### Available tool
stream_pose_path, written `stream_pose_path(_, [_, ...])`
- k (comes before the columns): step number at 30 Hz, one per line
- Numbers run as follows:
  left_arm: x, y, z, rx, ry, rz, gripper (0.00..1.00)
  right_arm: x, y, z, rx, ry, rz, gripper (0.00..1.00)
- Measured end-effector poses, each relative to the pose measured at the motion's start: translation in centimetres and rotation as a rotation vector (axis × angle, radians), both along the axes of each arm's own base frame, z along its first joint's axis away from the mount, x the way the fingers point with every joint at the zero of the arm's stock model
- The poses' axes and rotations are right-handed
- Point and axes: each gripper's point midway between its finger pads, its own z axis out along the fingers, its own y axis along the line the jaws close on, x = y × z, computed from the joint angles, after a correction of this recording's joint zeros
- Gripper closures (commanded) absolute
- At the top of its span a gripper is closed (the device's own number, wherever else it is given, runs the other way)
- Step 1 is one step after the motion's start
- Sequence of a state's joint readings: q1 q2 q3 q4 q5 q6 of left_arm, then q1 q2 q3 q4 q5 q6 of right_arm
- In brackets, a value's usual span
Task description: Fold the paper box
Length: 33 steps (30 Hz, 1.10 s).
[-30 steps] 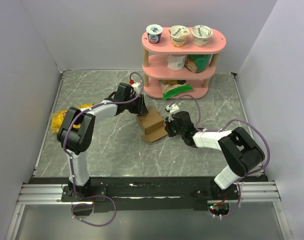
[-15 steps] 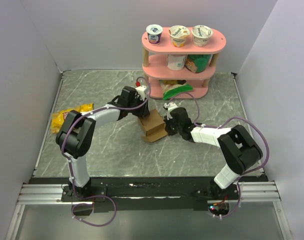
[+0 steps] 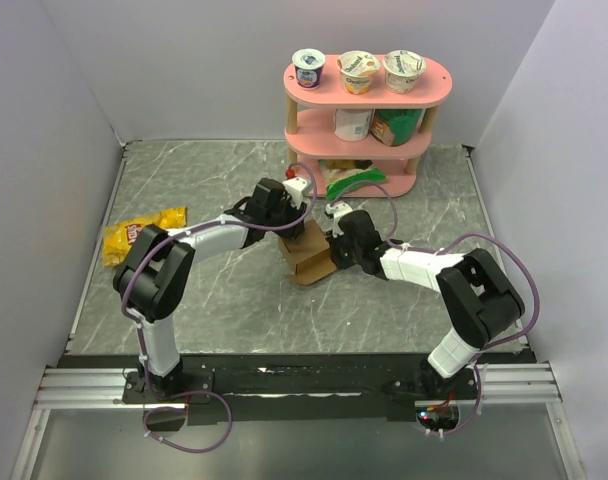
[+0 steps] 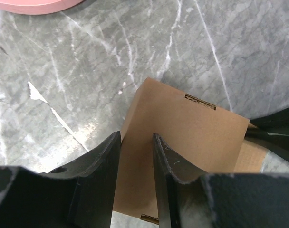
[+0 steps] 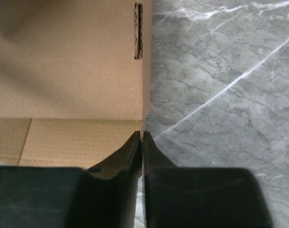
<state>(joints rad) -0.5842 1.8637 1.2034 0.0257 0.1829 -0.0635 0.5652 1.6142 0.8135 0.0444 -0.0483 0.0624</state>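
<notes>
The right gripper (image 5: 141, 135) has its fingers almost together, with only a thin crack between them. The tips sit right at the box's (image 3: 304, 260) edge. I cannot tell if they pinch it. The brown box lies in the middle of the gray table (image 3: 214, 300), between the two grippers. The left gripper (image 4: 136, 136) is over the box's far side, its fingers a small gap apart, with the box showing through. A yellow bag (image 3: 139, 235) lies far left. A pink shelf (image 3: 439, 92) with cups (image 3: 359, 70) stands at the back.
</notes>
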Motion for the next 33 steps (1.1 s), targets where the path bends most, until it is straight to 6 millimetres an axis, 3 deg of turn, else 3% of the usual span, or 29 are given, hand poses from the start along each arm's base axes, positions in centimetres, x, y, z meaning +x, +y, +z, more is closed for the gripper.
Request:
stream_pose_path(7, [-0.7, -0.4, 0.0, 0.002, 0.004, 0.009, 0.62, 0.3, 0.6, 1.6, 0.044, -0.035, 0.006, 0.42])
stream_pose_path(16, [-1.0, -0.2, 0.0, -0.015, 0.037, 0.052, 0.63, 0.0, -0.2, 4.4, 0.062, -0.097, -0.007, 0.09])
stream_pose_path(22, [-1.7, 0.3, 0.0, -0.025, 0.075, 0.098, 0.63, -3.1, -2.2, 8.3, 0.14, -0.182, -0.047, 0.11])
stream_pose_path(26, [-2.2, 0.5, 0.0, -0.033, 0.1, 0.113, 0.63, -6.3, -1.1, 10.3, 0.209, -0.253, 0.068, 0.18])
stream_pose_path(30, [-2.5, 0.6, 0.0, -0.041, 0.116, 0.123, 0.63, -9.4, 0.9, 9.2, 0.196, -0.252, 0.237, 0.22])
stream_pose_path(33, [-2.6, 0.6, -0.1, -0.047, 0.128, 0.132, 0.63, -10.0, 2.0, 8.1, 0.156, -0.253, 0.31, 0.22])
